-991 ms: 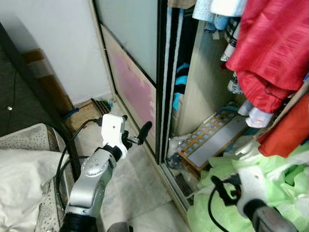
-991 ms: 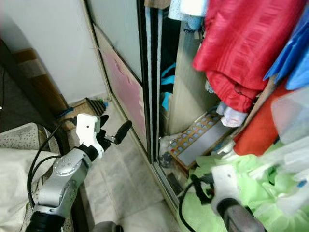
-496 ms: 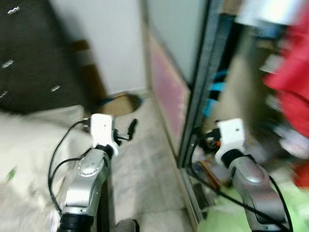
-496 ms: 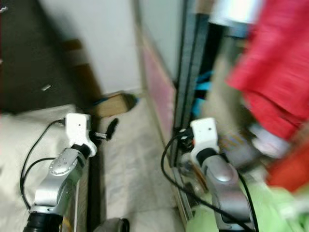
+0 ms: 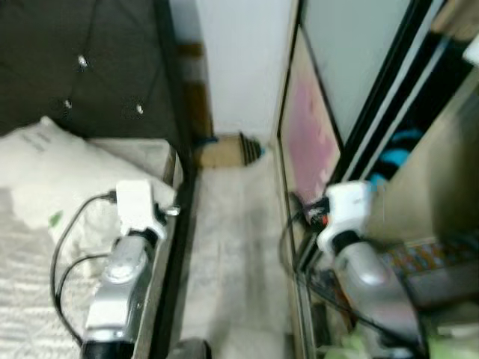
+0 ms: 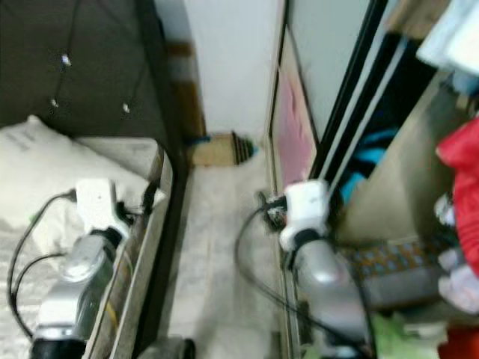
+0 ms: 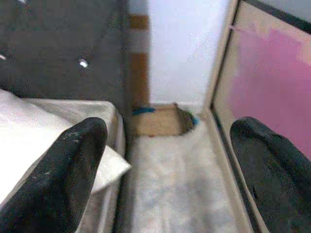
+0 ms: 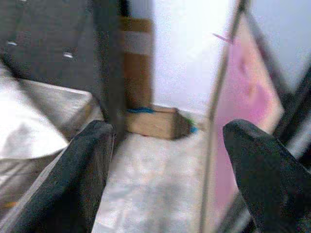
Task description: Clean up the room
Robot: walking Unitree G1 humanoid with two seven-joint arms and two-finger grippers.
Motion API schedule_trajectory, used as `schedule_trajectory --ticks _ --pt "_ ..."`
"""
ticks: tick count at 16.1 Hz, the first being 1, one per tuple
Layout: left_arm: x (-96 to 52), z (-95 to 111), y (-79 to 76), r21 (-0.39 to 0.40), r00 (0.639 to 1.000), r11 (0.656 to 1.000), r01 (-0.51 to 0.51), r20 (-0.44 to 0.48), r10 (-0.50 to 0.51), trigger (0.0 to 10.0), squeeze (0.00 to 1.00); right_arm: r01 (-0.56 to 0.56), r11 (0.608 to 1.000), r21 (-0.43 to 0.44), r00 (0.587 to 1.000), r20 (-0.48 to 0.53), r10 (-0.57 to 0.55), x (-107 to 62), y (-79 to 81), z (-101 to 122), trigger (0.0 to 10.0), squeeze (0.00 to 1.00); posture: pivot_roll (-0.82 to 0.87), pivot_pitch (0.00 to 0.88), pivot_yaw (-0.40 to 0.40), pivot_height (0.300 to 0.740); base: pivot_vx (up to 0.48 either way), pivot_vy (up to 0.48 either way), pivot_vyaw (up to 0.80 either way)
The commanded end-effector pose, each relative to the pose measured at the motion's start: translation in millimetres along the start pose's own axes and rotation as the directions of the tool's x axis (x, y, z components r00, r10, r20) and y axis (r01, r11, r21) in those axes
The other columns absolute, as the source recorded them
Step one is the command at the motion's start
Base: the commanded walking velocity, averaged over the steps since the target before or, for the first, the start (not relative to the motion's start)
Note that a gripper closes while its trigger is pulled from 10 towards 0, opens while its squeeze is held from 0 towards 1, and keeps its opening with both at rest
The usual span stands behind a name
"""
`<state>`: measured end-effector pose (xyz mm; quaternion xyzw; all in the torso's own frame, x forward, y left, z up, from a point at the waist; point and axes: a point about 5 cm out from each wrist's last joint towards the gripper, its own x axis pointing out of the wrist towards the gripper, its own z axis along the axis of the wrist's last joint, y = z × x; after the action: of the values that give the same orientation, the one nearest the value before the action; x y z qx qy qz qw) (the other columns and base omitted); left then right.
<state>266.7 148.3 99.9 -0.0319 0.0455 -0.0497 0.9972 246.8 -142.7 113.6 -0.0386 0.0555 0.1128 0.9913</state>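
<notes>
Down a narrow strip of pale floor [image 5: 232, 247], between a bed [image 5: 45, 299] on the robot's left and a wardrobe [image 6: 337, 90] on its right, both arms are raised and pointing ahead. Left gripper [image 7: 170, 165] hangs over the edge of the bed with its two black fingers [image 7: 63, 174] spread wide and nothing between them. Right gripper [image 8: 170, 170] sits beside the wardrobe's sliding door [image 5: 310, 127], the one with the pink panel, and its fingers [image 8: 77, 179] are just as wide apart, grasping nothing either. At the far end of the floor strip, against the white wall [image 5: 239, 60], lies a flat cardboard box [image 7: 158, 121] with a bit of blue at its side. A pale pillow [image 5: 67, 172] rests on the bed below the dark buttoned headboard [image 5: 82, 60]. Inside the open wardrobe there is red clothing [image 6: 460, 187] hanging at the right edge, and a panel full of small holes [image 6: 389, 262] lies on its bottom. Everything is blurred, so finer detail cannot be made out.
</notes>
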Motion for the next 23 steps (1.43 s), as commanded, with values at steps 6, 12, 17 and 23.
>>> schedule_trajectory --ticks 6,12,17,23 --pt "3.0 6 -10.9 0.003 0.999 1.0 0.026 0.032 -0.026 10.0 0.0 0.015 0.999 -0.035 0.999 0.038 -0.013 7.4 -5.5 7 10.0 0.0 -0.02 0.0 0.018 0.74 0.0 0.0 0.8" --pt "1.1 12 -6.8 0.095 0.994 0.992 -0.085 0.072 0.078 10.0 0.0 0.025 0.999 -0.041 0.999 0.043 -0.023 8.1 -7.4 6 10.0 0.0 -0.02 0.0 0.016 0.74 0.0 0.0 0.8" --pt "-3.6 11 -3.1 0.05 0.994 0.998 -0.035 0.104 0.03 10.0 0.0 0.041 0.998 -0.045 0.999 0.036 -0.039 8.3 -12.3 3 10.0 0.0 -0.01 0.0 0.01 0.74 0.0 0.0 0.8" --pt "-2.6 11 -5.1 0.037 0.994 0.998 -0.044 0.097 0.04 10.0 0.0 0.044 0.998 -0.054 0.998 0.05 -0.041 12.1 -12.7 6 10.0 0.0 -0.02 0.0 0.012 0.74 0.0 0.0 0.8"
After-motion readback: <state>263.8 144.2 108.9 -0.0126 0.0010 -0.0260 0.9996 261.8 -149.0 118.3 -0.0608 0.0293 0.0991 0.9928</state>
